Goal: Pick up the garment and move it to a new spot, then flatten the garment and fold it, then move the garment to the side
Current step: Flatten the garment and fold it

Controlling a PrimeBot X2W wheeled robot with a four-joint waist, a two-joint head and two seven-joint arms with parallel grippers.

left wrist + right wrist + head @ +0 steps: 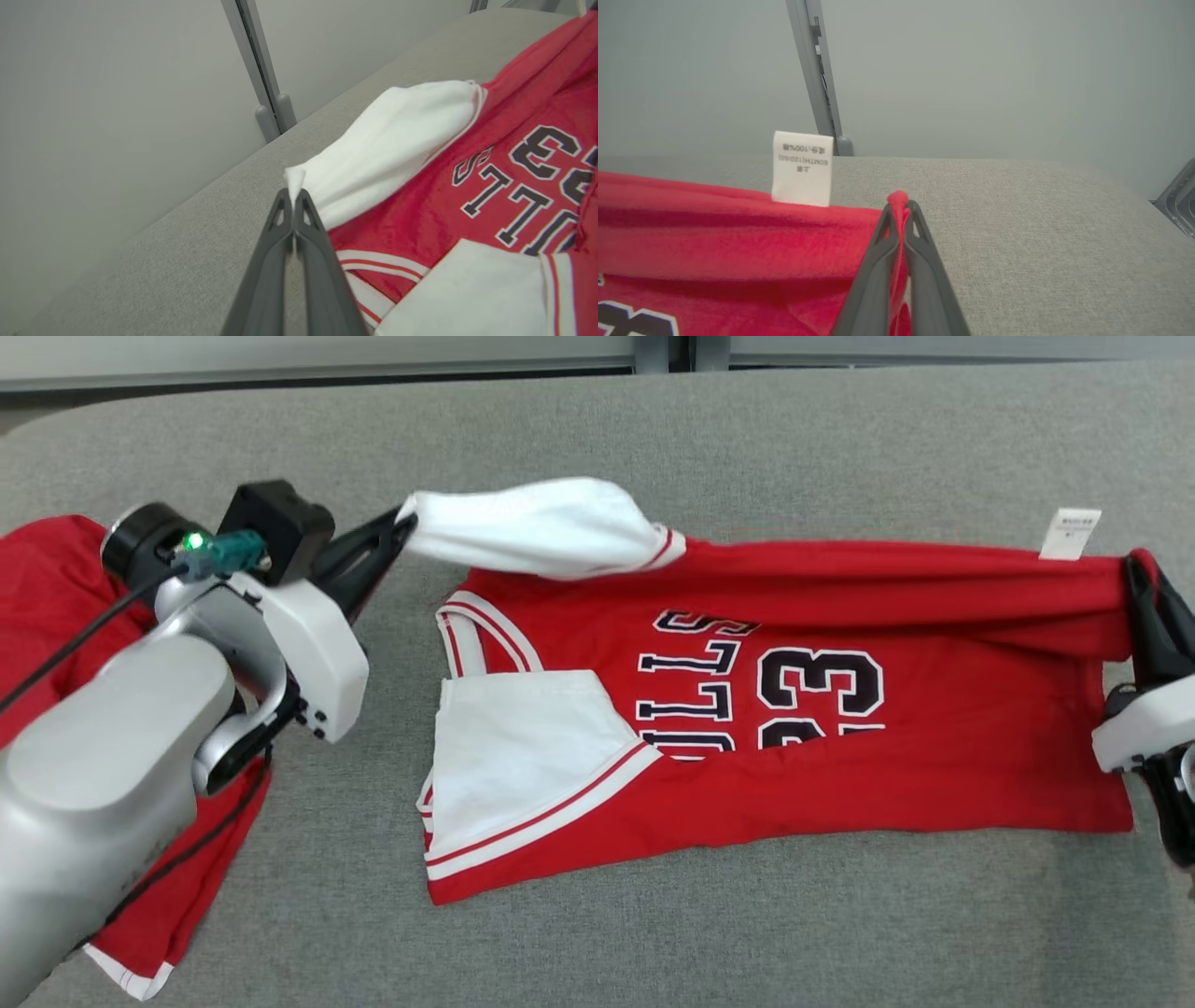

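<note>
The garment (840,775) lies on the table (653,448), its sleeve (532,527) at the left gripper (403,523), its hem (1074,616) at the right gripper (1134,565). A label (1070,534) stands just beside the right gripper; another cloth (47,579) lies behind the left.

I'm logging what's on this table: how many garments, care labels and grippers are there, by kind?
Garments: 2, the jersey and a second red garment at the left.
Care labels: 1, the white label.
Grippers: 2, left gripper and right gripper, both shut on the jersey.
Total: 5.

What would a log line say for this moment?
left gripper: shut on white sleeve; right gripper: shut on red hem corner; jersey: far edge lifted
</note>
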